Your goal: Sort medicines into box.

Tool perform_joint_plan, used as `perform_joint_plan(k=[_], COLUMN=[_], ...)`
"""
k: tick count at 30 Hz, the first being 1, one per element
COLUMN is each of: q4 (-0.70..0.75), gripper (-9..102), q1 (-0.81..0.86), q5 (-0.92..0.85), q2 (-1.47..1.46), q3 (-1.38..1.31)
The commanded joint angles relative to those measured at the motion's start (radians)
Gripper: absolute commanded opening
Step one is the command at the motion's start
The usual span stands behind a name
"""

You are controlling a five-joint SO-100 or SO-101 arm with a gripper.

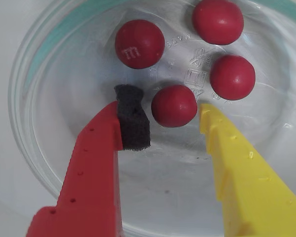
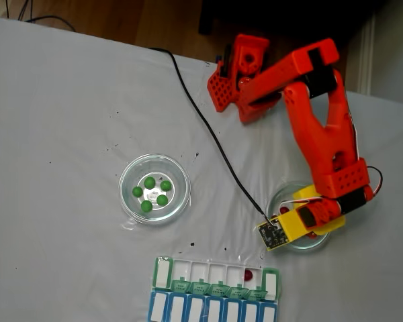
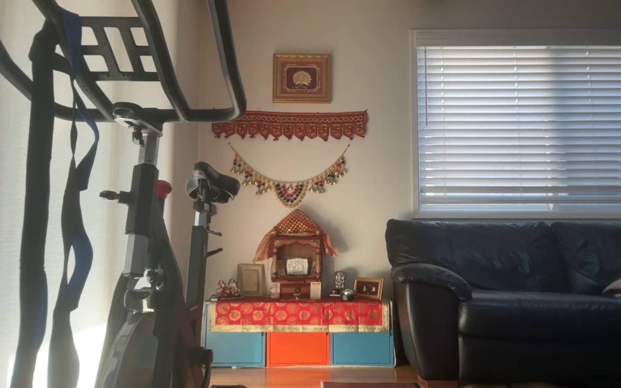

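Gripper (image 1: 170,116) is spread apart inside a round clear glass dish (image 1: 49,148), with a red finger that carries a dark foam pad (image 1: 133,123) on the left of the wrist view and a yellow finger (image 1: 246,173) on the right. Between the two tips lies one red ball (image 1: 174,105), not yet touched by either side, as far as I can tell. Three more red balls rest on the same dish floor further up: one printed with a white "m" (image 1: 139,43), one near the top rim (image 1: 217,21), and one near the right wall (image 1: 232,77).

In the fixed view the red arm (image 2: 322,141) reaches down from the far edge of the white table (image 2: 67,100) to this dish (image 2: 282,198), which stands near the right edge. A black cable (image 2: 208,127) runs across the table to the wrist camera. Well apart, near the table centre, a second glass dish (image 2: 131,201) holds five green balls (image 2: 150,182). At the near edge lies the green-and-white pill organizer (image 2: 162,271); one red ball (image 2: 248,274) sits in a compartment toward its right end. The blue-and-white row (image 2: 158,307) touches it on the near side.

The other view shows a living room with an exercise bike (image 3: 143,242) and a dark sofa (image 3: 521,296).
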Motion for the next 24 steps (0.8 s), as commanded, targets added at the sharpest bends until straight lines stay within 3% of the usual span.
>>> perform_joint_plan(k=[1, 8, 19, 24], q4=[-0.015, -0.032, -0.078, -0.072], gripper=[19, 16, 1, 6], q1=[-0.012, -0.012, -0.014, -0.012], q5=[0.002, 0.018, 0.025, 0.015], q2=[0.018, 0.021, 0.069, 0.086], q3=[-0.009, 0.005, 0.054, 0.055])
